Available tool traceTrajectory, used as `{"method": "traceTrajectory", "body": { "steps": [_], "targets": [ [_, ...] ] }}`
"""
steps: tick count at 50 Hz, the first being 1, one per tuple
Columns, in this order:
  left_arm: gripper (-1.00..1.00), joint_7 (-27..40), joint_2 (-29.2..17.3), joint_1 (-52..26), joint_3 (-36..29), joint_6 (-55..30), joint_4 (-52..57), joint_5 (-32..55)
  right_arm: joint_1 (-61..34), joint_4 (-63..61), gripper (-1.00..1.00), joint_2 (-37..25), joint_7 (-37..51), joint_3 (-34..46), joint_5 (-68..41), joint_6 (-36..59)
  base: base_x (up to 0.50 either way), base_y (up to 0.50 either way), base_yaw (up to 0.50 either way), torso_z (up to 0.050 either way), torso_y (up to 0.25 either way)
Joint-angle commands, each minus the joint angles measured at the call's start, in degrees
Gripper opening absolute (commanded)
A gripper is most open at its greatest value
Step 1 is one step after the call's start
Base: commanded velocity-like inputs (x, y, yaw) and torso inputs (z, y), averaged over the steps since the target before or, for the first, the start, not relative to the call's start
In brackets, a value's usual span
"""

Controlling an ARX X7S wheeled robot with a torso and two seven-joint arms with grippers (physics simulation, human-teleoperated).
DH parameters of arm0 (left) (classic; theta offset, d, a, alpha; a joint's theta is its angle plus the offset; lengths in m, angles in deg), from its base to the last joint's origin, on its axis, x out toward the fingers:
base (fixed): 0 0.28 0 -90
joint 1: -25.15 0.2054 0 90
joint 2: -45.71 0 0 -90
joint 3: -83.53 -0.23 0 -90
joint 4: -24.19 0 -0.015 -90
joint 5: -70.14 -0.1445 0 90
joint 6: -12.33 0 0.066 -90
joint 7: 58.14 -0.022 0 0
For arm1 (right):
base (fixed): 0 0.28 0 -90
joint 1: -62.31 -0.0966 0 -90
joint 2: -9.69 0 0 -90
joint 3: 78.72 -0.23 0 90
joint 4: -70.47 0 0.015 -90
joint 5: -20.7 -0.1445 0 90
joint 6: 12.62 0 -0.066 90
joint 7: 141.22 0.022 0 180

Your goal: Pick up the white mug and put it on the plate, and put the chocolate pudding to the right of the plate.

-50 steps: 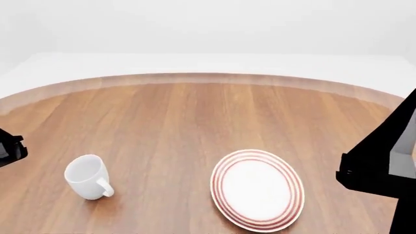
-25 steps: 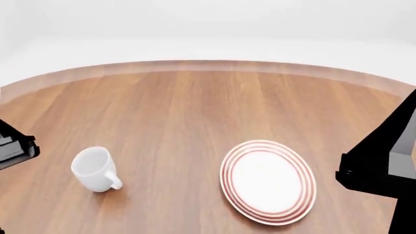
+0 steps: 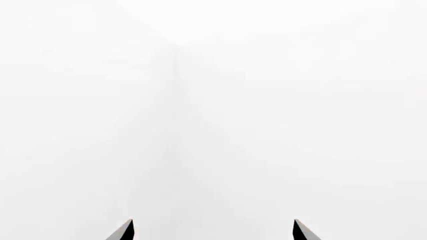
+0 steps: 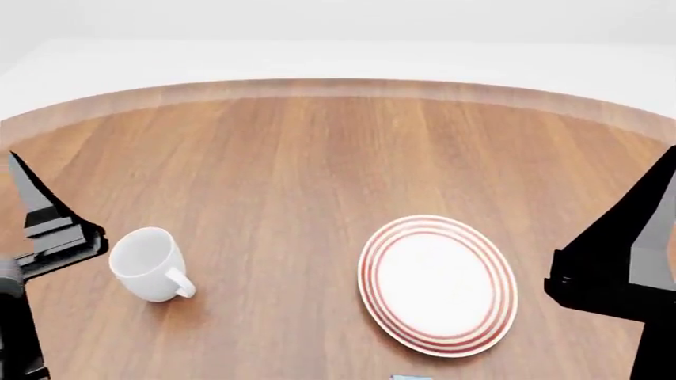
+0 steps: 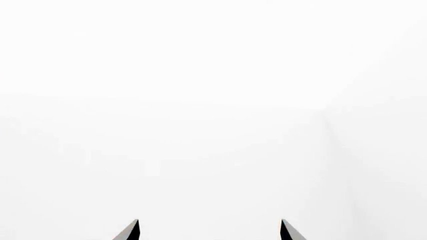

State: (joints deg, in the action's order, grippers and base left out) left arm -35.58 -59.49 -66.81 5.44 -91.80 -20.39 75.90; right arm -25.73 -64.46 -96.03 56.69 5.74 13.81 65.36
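Wooden table (image 4: pixel 317 158) – white mug (image 4: pixel 146 264) upright (left of plate (image 4: pixel 438 285)).

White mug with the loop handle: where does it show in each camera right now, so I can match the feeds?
Head view: the glossy white ceramic mug sits lower left on the wooden table, apart from the red-ringed white round plate.
Left wrist view: not in it, only blank white past the gripper tips.
Right wrist view: not in it, same blank white.
Shared landmark: only the white backdrop.
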Motion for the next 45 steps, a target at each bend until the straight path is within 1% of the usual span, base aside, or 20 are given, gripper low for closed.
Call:
{"method": "traceTrajectory", "body": {
  "steps": [1,6,10,11,13,16,22,27,31,34,36,37,39,40,42,44,45],
  "targets": [
    [1.0,-0.37,3.89,-2.41,-1.59,-17.15,1.22,7.85,0.23,0.01,1.0,0.69,-0.93,-1.13,0.91,-0.23,0.0,0.0,0.0,0.0,0.0],
    [1.0,1.93,5.14,-3.73,-2.76,-24.67,2.29,9.75,0.12,0.02,1.0,0.52,-0.73,-1.16,0.74,-0.04,0.0,0.0,0.0,0.0,0.0],
    [1.0,3.03,5.44,-4.5,-4.03,-28.26,2.54,10.39,0.08,-0.04,1.0,0.39,-0.57,-1.17,0.65,0.05,0.0,0.0,0.0,0.0,0.0],
    [1.0,4.35,5.28,-5.08,-5.02,-31.56,3.37,9.92,0.06,-0.06,1.0,0.36,-0.53,-1.17,0.57,0.15,0.0,0.0,0.0,0.0,0.0],
    [1.0,5.39,5.62,-5.83,-5.82,-34.83,3.43,10.19,0.02,-0.11,1.0,0.28,-0.47,-1.15,0.54,0.22,0.0,0.0,0.0,0.0,0.0],
    [1.0,6.97,5.93,-6.04,-7.71,-35.74,2.77,8.86,0.04,-0.09,1.0,0.2,-0.37,-1.11,0.49,0.3,0.0,0.0,0.0,0.0,0.0],
    [1.0,10.1,7.28,-7.42,-10.54,-41.62,1.79,8.21,0.08,0.05,1.0,0.07,-0.23,-0.92,0.48,0.31,0.0,0.0,0.0,0.0,0.0],
    [1.0,11.37,8.4,-8.67,-11.4,-45.27,1.42,8.87,0.12,0.02,1.0,-0.04,-0.06,-0.84,0.45,0.35,0.0,0.0,0.0,0.0,0.0],
    [1.0,13.69,9.73,-12.11,-11.95,-52.7,0.78,9.25,0.14,-0.18,1.0,-0.2,-0.01,-0.72,0.45,0.42,0.0,0.0,0.0,0.0,0.0],
    [1.0,15.07,10.94,-14.53,-11.99,-55.86,0.0,9.47,0.15,-0.21,1.0,-0.24,0.04,-0.5,0.53,0.46,0.0,0.0,0.0,0.0,0.0],
    [1.0,16.07,12.84,-16.43,-11.05,-59.54,-0.98,10.34,0.16,-0.24,1.0,-0.32,0.03,-0.43,0.41,0.45,0.0,0.0,0.0,0.0,0.0],
    [1.0,17.5,13.53,-17.58,-11.69,-61.62,-2.36,9.94,0.17,-0.23,1.0,-0.38,0.02,-0.4,0.4,0.4,0.0,0.0,0.0,0.0,0.0],
    [1.0,18.83,14.88,-18.6,-11.41,-63.17,-3.68,11.39,0.2,-0.11,1.0,-0.42,0.08,-0.39,0.36,0.32,0.0,0.0,0.0,0.0,0.0],
    [1.0,19.97,14.81,-19.02,-11.75,-63.86,-3.91,11.79,0.2,-0.11,1.0,-0.42,0.08,-0.39,0.36,0.32,0.0,0.0,0.0,0.0,0.0],
    [1.0,24.96,15.02,-20.02,-11.39,-65.1,-4.88,15.36,0.25,0.01,1.0,-0.42,0.08,-0.26,0.43,0.13,0.0,0.0,0.0,0.0,0.0],
    [1.0,31.41,15.12,-20.58,-9.41,-66.37,-6.65,22.87,0.24,-0.07,1.0,-0.5,0.12,-0.2,0.42,0.2,0.0,0.0,0.0,0.0,0.0],
    [1.0,34.7,15.09,-20.9,-9.31,-66.27,-7.46,24.61,0.22,-0.16,1.0,-0.53,0.19,-0.25,0.34,0.31,0.0,0.0,0.0,0.0,0.0]
  ]
}}
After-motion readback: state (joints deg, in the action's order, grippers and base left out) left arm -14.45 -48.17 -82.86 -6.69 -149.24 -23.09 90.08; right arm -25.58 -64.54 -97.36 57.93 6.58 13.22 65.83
